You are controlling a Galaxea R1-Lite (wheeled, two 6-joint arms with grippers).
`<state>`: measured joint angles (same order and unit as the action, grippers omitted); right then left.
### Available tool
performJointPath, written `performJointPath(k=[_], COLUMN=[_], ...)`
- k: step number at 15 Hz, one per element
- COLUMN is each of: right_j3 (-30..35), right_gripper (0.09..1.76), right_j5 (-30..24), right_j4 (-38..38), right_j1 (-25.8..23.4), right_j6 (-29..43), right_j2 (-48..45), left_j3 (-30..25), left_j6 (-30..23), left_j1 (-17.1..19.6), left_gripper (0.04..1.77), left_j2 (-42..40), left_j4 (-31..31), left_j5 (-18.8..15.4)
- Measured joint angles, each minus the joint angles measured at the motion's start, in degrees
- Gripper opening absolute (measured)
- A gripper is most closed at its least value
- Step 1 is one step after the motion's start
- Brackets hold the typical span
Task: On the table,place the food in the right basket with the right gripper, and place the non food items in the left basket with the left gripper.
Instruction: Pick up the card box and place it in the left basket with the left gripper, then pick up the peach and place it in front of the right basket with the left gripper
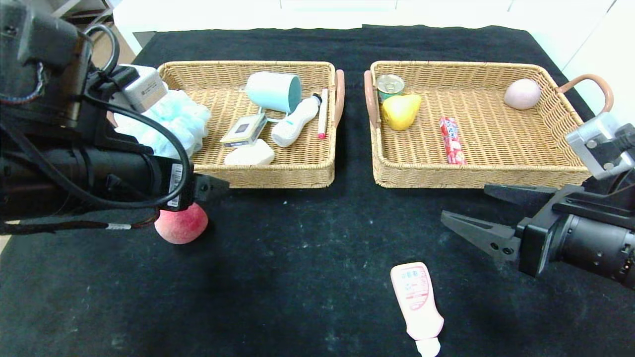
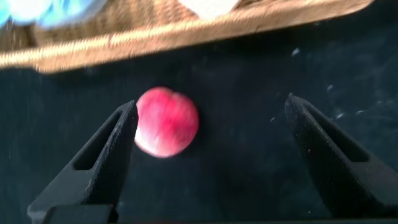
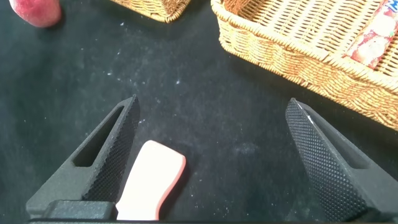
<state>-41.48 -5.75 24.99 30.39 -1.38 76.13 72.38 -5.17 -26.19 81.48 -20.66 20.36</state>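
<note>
On the black table [image 1: 307, 238], a red-pink peach [image 1: 181, 224] lies in front of the left basket [image 1: 278, 174]. My left gripper [image 2: 211, 104] hangs open over the cloth, with the peach [image 2: 166, 121] beside one finger and nothing held. The basket holds a pale-blue pouf [image 1: 168, 121] and a cream bar [image 1: 249, 154]. A pink squeeze bottle [image 1: 416, 300] lies near the front edge. My right gripper [image 1: 466, 202] stands open and empty above the cloth near the bottle's [image 3: 149, 180] flat end. In the right basket [image 1: 476, 177] lie a yellow pear [image 1: 401, 111] and a red candy stick [image 1: 452, 140].
The left basket also holds a teal cup [image 1: 275, 91], a white bottle [image 1: 295, 121], a small box [image 1: 244, 130] and a thin stick [image 1: 323, 113]. A tin can [image 1: 390, 87] and a pale pink ball [image 1: 522, 93] sit in the right basket.
</note>
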Motion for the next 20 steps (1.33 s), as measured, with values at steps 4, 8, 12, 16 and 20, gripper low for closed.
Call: performJointPath(k=[4, 8, 12, 16, 20], right_j3=[0.11, 0.11, 0.41, 0.45, 0.52], right_gripper=[1.71, 1.71, 1.71, 1.71, 1.71], right_j5=[0.02, 0.02, 0.02, 0.02, 0.0], right_j4=[-0.13, -0.13, 0.06, 0.06, 0.06], right_j1=[0.09, 0.15, 0.3, 0.43, 0.52], right_j6=[0.01, 0.0, 0.0, 0.0, 0.0], right_j2=[0.07, 0.27, 0.52, 0.77, 0.94], left_j3=[-6.94, -11.0, -12.85, -13.4, -15.07], left_j6=[-2.02, -2.0, -1.88, -1.85, -1.88], left_j1=[3.93, 8.63, 12.8, 14.97, 16.27], left_gripper=[1.7, 1.71, 1.71, 1.71, 1.72], left_j2=[-2.18, -2.62, -2.22, -0.52, 2.04], left_j4=[3.3, 8.0, 9.92, 10.12, 17.19], left_j5=[-4.1, -7.94, -11.65, -12.9, -14.06])
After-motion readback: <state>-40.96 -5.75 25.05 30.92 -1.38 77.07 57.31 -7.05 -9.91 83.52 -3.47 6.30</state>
